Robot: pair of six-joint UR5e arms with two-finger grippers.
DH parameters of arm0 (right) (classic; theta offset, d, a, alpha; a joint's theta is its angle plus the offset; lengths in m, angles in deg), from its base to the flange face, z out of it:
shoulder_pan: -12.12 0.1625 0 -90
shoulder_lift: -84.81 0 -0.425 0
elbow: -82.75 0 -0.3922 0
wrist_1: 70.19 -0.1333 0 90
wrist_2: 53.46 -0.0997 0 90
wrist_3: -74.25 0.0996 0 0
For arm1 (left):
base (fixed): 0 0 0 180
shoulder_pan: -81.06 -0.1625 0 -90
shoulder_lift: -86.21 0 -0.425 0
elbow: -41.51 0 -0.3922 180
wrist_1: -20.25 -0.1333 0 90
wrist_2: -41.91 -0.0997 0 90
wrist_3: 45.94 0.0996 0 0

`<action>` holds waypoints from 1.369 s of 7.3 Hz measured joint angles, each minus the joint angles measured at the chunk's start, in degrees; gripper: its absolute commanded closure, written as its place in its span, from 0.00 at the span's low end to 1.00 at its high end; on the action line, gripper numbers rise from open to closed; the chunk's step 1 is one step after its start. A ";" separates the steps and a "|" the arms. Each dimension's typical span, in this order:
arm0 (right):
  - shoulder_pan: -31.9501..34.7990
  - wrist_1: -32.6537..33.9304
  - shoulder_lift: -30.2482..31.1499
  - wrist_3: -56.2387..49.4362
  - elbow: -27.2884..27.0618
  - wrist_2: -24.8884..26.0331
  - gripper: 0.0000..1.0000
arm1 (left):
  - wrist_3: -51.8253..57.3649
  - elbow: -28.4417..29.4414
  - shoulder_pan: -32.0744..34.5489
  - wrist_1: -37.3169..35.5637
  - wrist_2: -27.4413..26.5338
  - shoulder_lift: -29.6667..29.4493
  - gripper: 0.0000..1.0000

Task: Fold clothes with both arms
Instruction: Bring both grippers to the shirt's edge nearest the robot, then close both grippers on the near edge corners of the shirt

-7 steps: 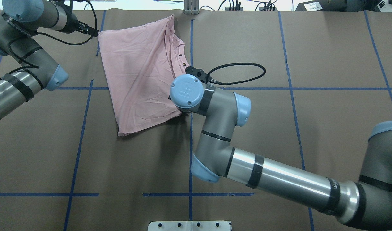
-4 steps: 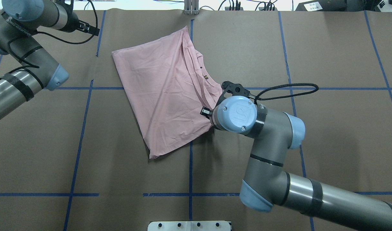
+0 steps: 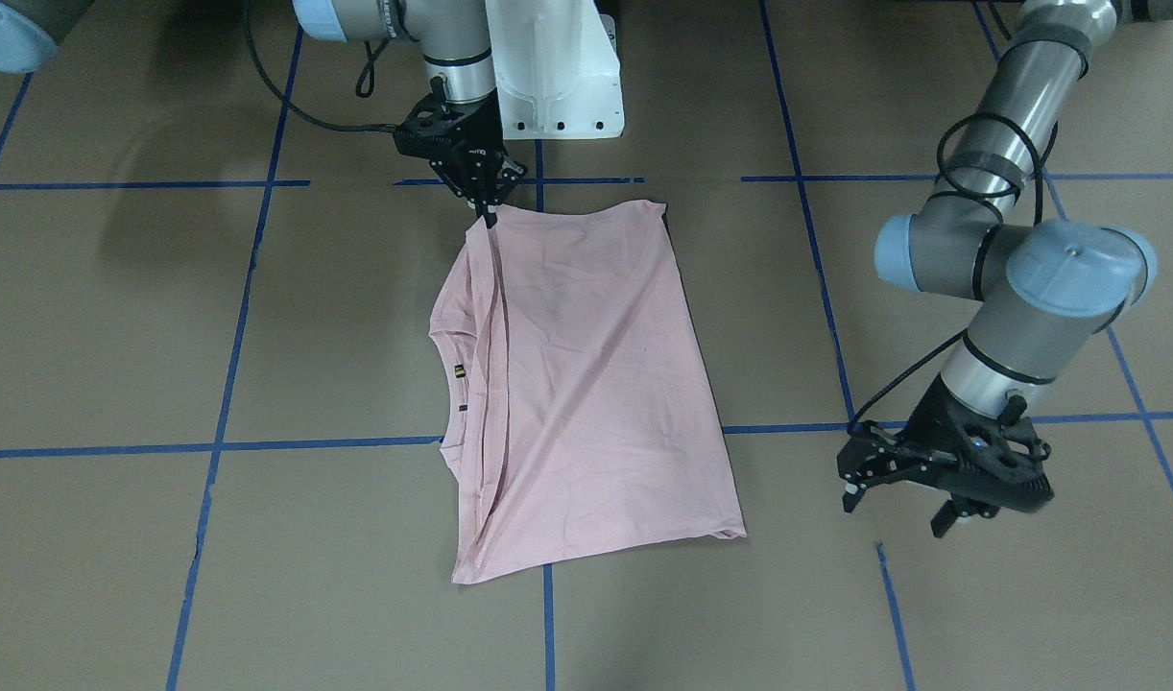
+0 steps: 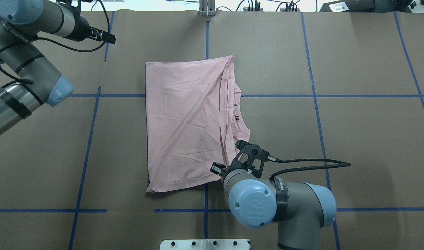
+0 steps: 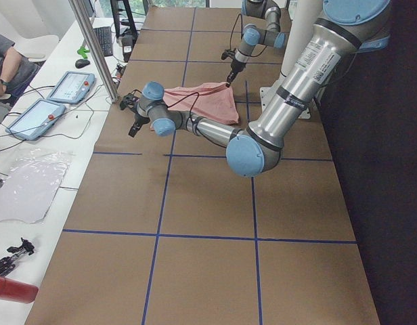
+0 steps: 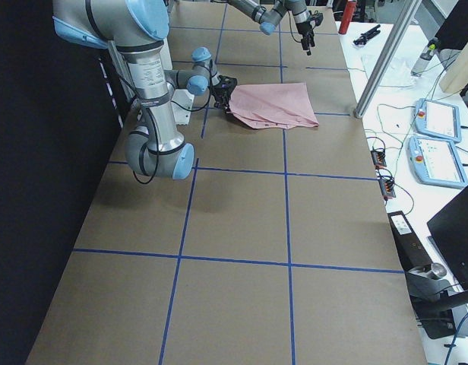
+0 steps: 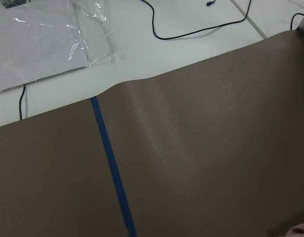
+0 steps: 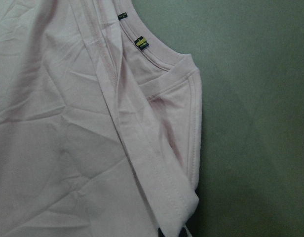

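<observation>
The right gripper (image 3: 490,213) pinched the upper-centre corner of the shirt (image 3: 586,384), whose long axis ran down-frame. The left gripper (image 3: 896,513), spread and empty, stood well right.

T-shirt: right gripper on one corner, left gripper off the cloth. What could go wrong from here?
1. The right gripper pinches just one corner of the T-shirt; a pull would likely skew or bunch it.
2. The left gripper is open and clear of the cloth, so nothing anchors the far side; the whole shirt may slide.
3. The layers stacked by the collar lie loose and could splay open.
</observation>
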 measured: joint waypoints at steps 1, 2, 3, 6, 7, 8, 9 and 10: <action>-1.01 0.32 -0.09 0.62 -0.15 1.12 1.00 | -6.18 -8.09 -3.11 -2.17 0.31 4.10 0.00; -1.40 0.43 -0.12 0.85 -0.18 1.56 1.00 | -12.81 -17.39 -7.12 -5.33 -0.25 8.68 0.00; -1.52 0.47 -0.14 0.95 -0.17 1.74 1.00 | -19.33 -26.41 -11.98 -8.21 -2.16 13.54 0.00; -1.42 0.49 -0.10 1.04 -0.15 1.86 1.00 | -40.69 -38.09 -30.16 -10.63 -15.28 21.68 0.36; -1.31 0.49 -0.07 1.05 -0.15 1.86 1.00 | -46.49 -37.90 -34.69 -10.79 -18.79 21.98 0.36; -1.19 0.47 -0.07 1.05 -0.15 1.87 1.00 | -50.61 -37.06 -37.87 -10.85 -21.06 21.99 0.36; -1.09 0.43 -0.06 1.05 -0.15 1.87 1.00 | -52.44 -35.98 -39.62 -10.87 -21.97 21.96 0.36; -1.02 0.41 -0.04 1.05 -0.15 1.87 1.00 | -53.12 -34.92 -40.79 -10.88 -22.30 21.85 0.36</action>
